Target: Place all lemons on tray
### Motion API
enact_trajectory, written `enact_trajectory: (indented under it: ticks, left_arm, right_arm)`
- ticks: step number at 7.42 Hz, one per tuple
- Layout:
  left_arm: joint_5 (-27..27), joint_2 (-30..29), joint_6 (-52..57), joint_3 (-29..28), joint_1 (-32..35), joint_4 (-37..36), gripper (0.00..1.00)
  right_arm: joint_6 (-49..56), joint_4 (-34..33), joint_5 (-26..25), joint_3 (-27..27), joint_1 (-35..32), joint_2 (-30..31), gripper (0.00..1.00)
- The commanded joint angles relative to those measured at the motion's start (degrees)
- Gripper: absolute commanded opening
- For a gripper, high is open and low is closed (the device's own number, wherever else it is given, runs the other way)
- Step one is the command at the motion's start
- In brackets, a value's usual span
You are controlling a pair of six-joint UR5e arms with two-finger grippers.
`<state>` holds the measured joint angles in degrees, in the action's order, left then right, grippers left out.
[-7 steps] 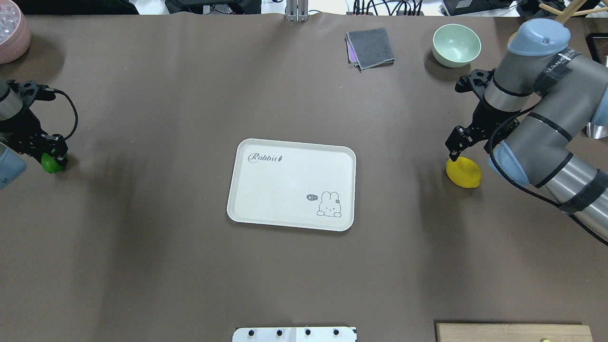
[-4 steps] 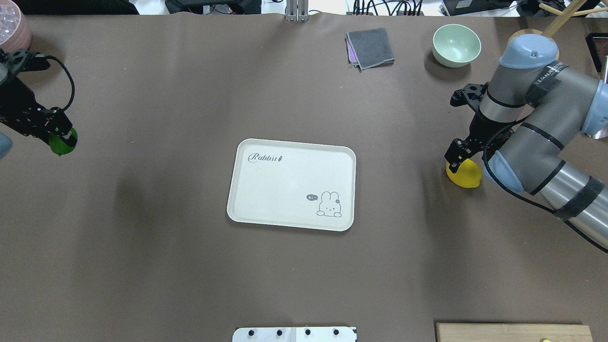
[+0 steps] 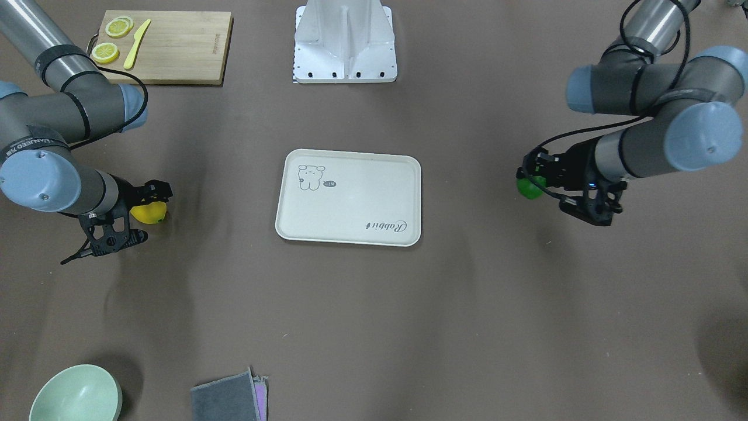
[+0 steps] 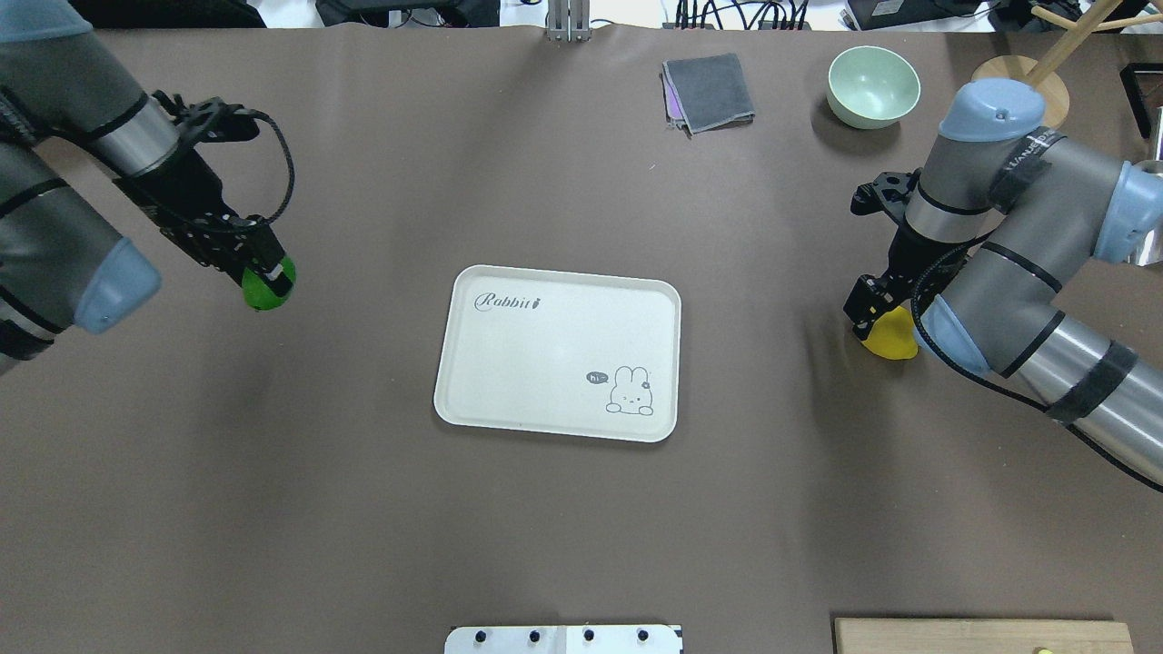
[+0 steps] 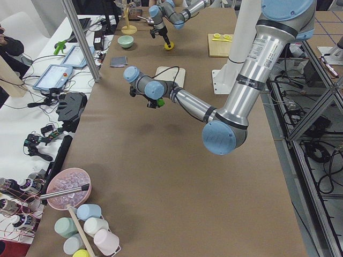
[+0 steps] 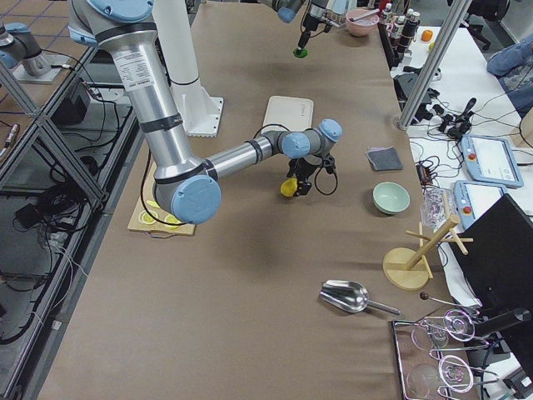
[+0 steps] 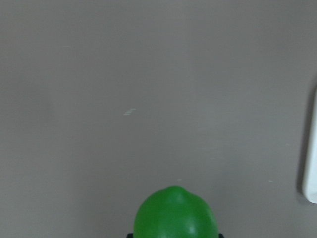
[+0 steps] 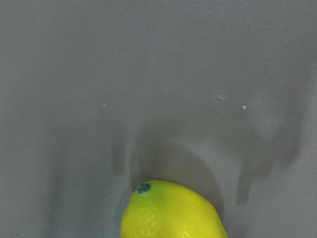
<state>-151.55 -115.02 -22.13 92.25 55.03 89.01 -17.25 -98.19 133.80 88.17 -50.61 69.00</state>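
The cream tray [image 4: 554, 363] lies at the table's middle. My left gripper [image 4: 265, 277] is shut on the green lemon [image 4: 259, 292] and holds it above the table, left of the tray. The green lemon fills the bottom of the left wrist view [image 7: 176, 215], and the tray's edge [image 7: 312, 163] shows at the right there. The yellow lemon [image 4: 892, 336] rests on the table right of the tray. My right gripper [image 4: 870, 313] is low over it, jaws open on either side. The yellow lemon sits at the bottom of the right wrist view [image 8: 173, 210].
A green bowl [image 4: 873, 86] and a folded grey cloth [image 4: 709, 91] lie at the far right. A wooden cutting board [image 3: 169, 47] with lemon slices and a yellow knife is near the robot's base [image 3: 345, 41]. A wooden stand [image 4: 1018, 73] is beyond the bowl.
My left gripper has carried the green lemon up and to the right, toward the tray. My right gripper has come down around the yellow lemon, which has not moved.
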Motion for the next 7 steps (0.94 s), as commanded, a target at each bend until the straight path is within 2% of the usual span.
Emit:
enact_trajectory:
  ticks: [1,2,3,4,7]
  left_arm:
    - [0.4,-7.9,-4.0,-4.7,-4.5,1.3,0.00]
    - [2.7,-10.8,-11.2,-9.0,-7.2,8.7,0.00]
    - [6.7,-12.3,-19.4,-13.8,-10.0,19.5,0.00]
    - [8.0,-12.8,-26.6,-16.0,-12.4,26.1,0.00]
    - [9.5,-15.6,-32.8,-16.3,-13.9,26.6,0.00]
  right_arm:
    - [2.7,0.0,0.0,-1.4,0.0,-0.1,0.95]
    - [2.7,-0.2,0.1,-1.4,-0.4,-0.6,0.63]
    - [2.7,-0.3,0.1,-1.4,-0.4,-1.1,0.29]
    - [2.7,-0.3,0.1,-1.4,-0.4,-1.7,0.14]
    - [2.9,-0.1,0.1,0.2,-2.7,-4.5,0.13]
